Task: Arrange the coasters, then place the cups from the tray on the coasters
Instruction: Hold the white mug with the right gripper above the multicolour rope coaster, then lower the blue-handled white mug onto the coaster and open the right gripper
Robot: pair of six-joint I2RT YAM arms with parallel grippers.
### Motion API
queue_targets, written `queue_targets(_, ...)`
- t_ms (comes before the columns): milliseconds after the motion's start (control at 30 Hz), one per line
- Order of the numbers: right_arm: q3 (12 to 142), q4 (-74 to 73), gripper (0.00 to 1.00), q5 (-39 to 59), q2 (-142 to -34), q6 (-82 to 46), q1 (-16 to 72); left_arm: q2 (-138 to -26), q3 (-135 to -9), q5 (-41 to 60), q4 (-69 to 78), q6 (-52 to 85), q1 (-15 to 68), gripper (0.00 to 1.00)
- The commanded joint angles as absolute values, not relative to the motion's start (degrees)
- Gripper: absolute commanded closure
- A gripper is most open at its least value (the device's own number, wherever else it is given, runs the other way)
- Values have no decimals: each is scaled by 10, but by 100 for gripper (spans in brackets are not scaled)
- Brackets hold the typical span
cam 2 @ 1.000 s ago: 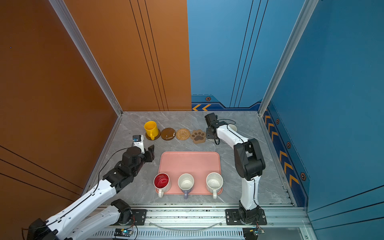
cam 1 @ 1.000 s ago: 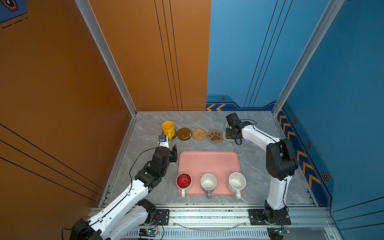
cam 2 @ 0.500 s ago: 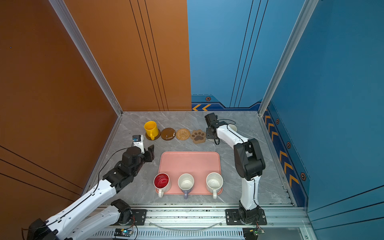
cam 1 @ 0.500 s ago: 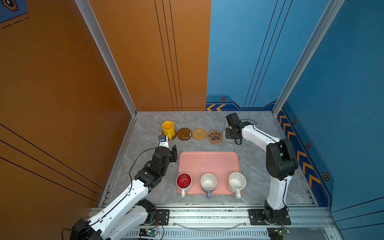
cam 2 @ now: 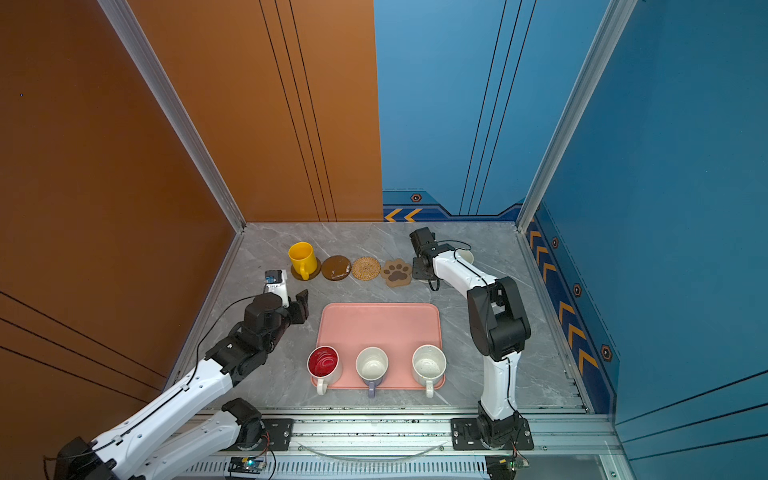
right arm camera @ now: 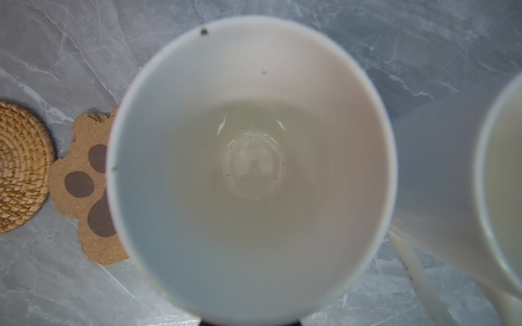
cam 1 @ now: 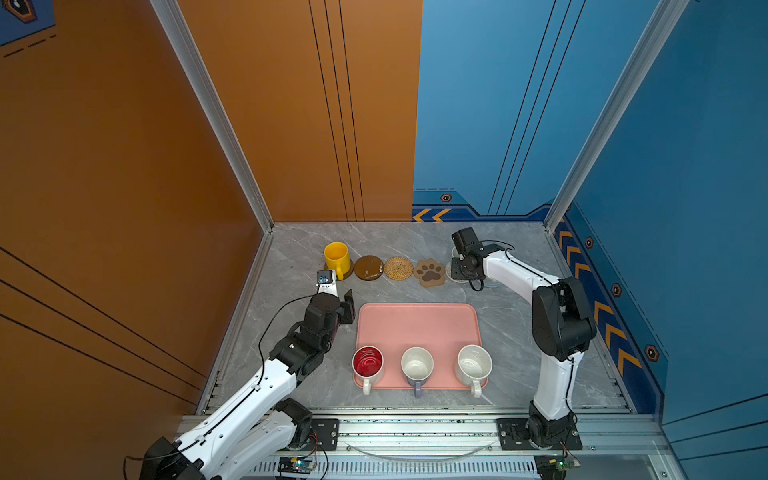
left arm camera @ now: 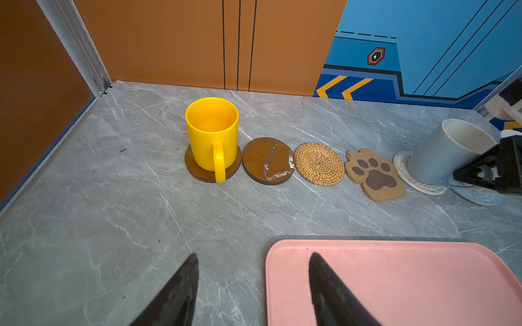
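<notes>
Spanning the cell floor, the grey marble-look tabletop (cam 1: 291, 332) carries the large salmon-pink rectangular tray (cam 1: 415, 324) near its front edge.

The left gripper (left arm camera: 252, 278) hovers at the tray's far left corner. Its jaws are partly spread with nothing between them.

The right gripper (cam 1: 460, 272) is closed on the light blue ceramic mug (left arm camera: 440, 152), which stands upright near the right end of the coaster row. The grip seems to be at the handle, but that is hidden. A plain white mug (right arm camera: 505, 169) stands just beside it.

Three mugs stand along the tray's front edge, handles forward:
- white mug with red inside (cam 1: 368, 361)
- lavender mug (cam 1: 417, 365)
- speckled white mug (cam 1: 473, 363)

The yellow mug (cam 1: 336, 257) sits upright on a glossy dark brown disc coaster (left arm camera: 197, 172) at the row's left end.

The other coasters run rightward from there:
- second dark brown disc (cam 1: 368, 267)
- tan woven round coaster (cam 1: 398, 268)
- brown paw-shaped coaster (cam 1: 430, 272)
- cream woven coaster (left arm camera: 406, 175)
- light blue woven coaster (left arm camera: 477, 196)

The last two lie side by side, the cream one under the light blue mug.
</notes>
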State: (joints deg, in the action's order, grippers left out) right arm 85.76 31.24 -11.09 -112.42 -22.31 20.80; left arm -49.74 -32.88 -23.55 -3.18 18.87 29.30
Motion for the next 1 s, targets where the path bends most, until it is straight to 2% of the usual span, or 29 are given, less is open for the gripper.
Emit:
queue_targets(0,856,287,100,-120,-1118,-232,203,-496,-327,-232,-32,192,287,37)
queue_targets(233,855,287,85,-119,-1118,-233,203,-495,-327,-233,-33,190,288,37)
queue_targets(567,853,287,77,-118,-1116,-234,203,-493,-327,-233,-36,191,288,37)
queue_targets(867,833,287,60,-116,-1091,-238,204,-490,-327,-233,-38,191,288,37)
queue_targets(967,822,287,52,-116,-1076,-241,203,-487,-327,-232,-39,192,288,37)
